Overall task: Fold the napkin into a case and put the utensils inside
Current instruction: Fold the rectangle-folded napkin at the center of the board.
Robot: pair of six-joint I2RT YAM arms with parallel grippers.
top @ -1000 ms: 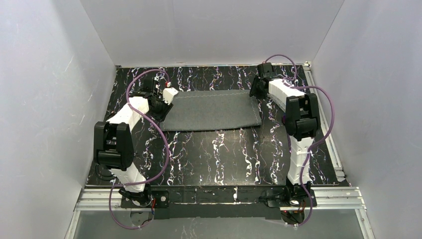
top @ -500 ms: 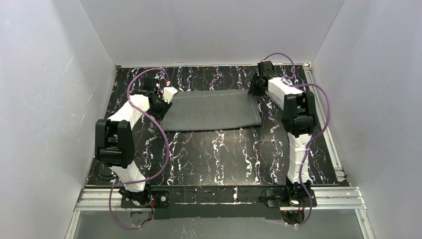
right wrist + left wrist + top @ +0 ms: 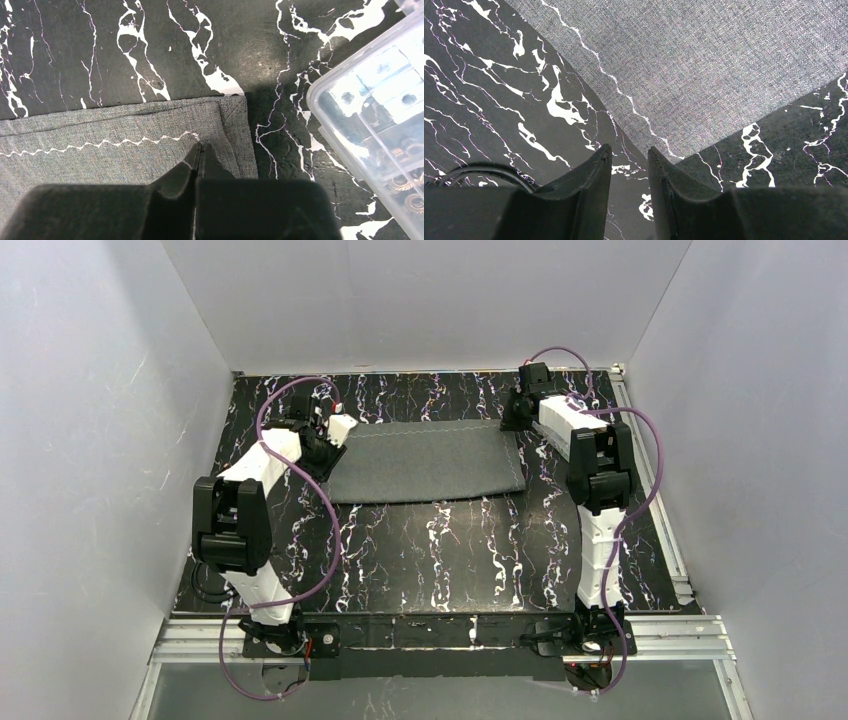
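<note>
The napkin lies folded flat on the far half of the counter. The left claw hangs just beside its near left corner, fingers slightly parted with nothing between them. The right claw is pressed closed over the far right corner, near a clear plastic box.

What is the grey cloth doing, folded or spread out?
Folded. The napkin lies as a flat rectangle, and the right wrist view shows a second layer peeking out at its corner.
</note>
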